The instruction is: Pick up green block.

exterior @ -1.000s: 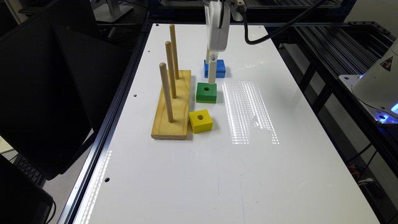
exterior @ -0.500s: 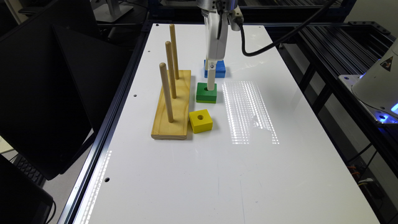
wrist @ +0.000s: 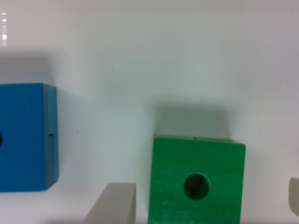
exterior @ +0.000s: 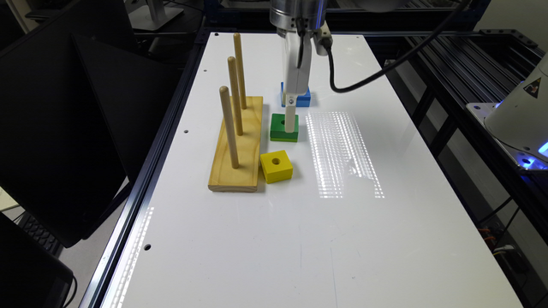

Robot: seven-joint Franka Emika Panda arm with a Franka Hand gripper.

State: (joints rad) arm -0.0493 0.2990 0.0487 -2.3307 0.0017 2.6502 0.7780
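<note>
1. Well, nothing like a bin or tray stands on the white table [exterior: 265, 239]; the nearest thing to a holder is the wooden peg board [exterior: 237, 145], its three upright pegs bare, no block threaded on any.
2. Just beside the board's edge, toward the exterior view's right, lies the green block [exterior: 278, 128], flat on the table between the blue block [exterior: 303, 99] farther back and the yellow block [exterior: 276, 166] nearer the camera.
3. It is a square painted piece with a round hole through the middle of its top and a lighter green band along its lower edge.
4. Over it hangs the gripper [wrist: 205, 203], spread wide: in the wrist view one finger [wrist: 114, 205] sits on each side of the block, neither touching it, nothing held.
</note>
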